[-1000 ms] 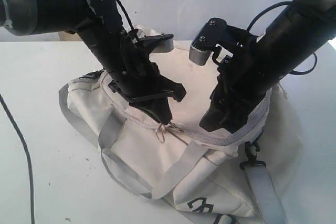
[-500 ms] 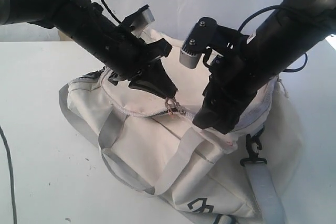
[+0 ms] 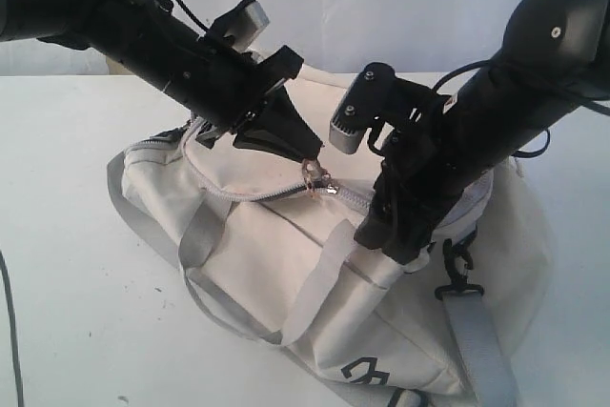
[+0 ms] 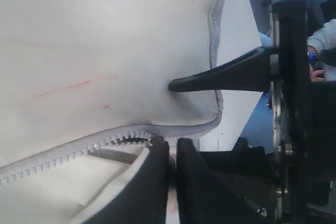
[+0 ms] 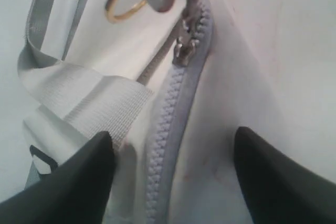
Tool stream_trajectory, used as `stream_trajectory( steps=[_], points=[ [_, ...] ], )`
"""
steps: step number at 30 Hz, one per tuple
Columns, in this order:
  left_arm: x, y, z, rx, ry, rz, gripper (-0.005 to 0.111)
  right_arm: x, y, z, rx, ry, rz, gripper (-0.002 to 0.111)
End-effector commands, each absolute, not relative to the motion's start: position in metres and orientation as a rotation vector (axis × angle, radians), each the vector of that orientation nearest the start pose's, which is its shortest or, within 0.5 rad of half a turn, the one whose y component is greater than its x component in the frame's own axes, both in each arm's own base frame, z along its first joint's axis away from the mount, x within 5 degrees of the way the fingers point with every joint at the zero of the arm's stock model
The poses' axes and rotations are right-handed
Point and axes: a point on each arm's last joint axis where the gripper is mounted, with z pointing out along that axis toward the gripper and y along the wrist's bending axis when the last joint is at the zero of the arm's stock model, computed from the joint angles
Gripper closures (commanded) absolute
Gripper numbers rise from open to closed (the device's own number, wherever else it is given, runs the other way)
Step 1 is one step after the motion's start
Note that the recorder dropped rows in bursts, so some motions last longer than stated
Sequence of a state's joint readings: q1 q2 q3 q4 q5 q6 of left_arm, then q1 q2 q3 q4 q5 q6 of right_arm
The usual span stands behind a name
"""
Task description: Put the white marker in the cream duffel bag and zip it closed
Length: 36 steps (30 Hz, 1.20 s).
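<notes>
Robot lab bench: white tabletop [image 3: 76, 264], plain white backdrop [image 3: 429, 7].

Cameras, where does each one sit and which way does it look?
Exterior view: off the arms, higher than the table, looking down at the cream duffel bag; both arms show, with the left gripper and right gripper.
Left wrist view: on the left wrist, looking along the shut left gripper at bag fabric and zipper.
Right wrist view: on the right wrist, looking through the open right gripper at the zipper pull.
Shared: all three show the zipper; the exterior and right wrist views both show the zipper pull.
</notes>
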State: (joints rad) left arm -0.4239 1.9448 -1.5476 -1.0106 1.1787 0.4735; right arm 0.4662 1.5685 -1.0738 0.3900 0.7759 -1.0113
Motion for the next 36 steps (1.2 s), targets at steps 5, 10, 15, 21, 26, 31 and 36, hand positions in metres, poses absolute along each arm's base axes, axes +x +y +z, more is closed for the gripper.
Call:
stream_trajectory(
  steps=[5,10,15,21,26,31,36],
  points=[
    [0.337,-0.228,0.269,0.741,2.604,-1.387,0.107,0.270,0.162,0.243,-1.529,2.173,0.269,0.083],
    [0.339,-0.218,0.256,0.746,2.741,-1.141,0.107,0.267,0.159,0.247,-1.524,2.195,0.249,0.108],
    [0.344,-0.209,0.254,0.710,2.762,-1.079,0.107,0.266,0.149,0.250,-1.493,2.259,0.132,0.108],
    [0.363,-0.173,0.254,0.558,2.769,-1.063,0.107,0.263,0.144,0.251,-1.536,2.282,0.093,0.108],
    [0.374,-0.146,0.253,0.462,2.786,-1.040,0.107,0.262,0.142,0.256,-1.542,2.261,0.065,0.108],
    [0.373,-0.143,0.255,0.481,2.776,-1.099,0.107,0.264,0.144,0.257,-1.509,2.236,0.074,0.108],
    [0.367,-0.161,0.260,0.604,2.682,-1.193,0.107,0.267,0.147,0.259,-1.457,2.206,0.092,0.108]
  ],
)
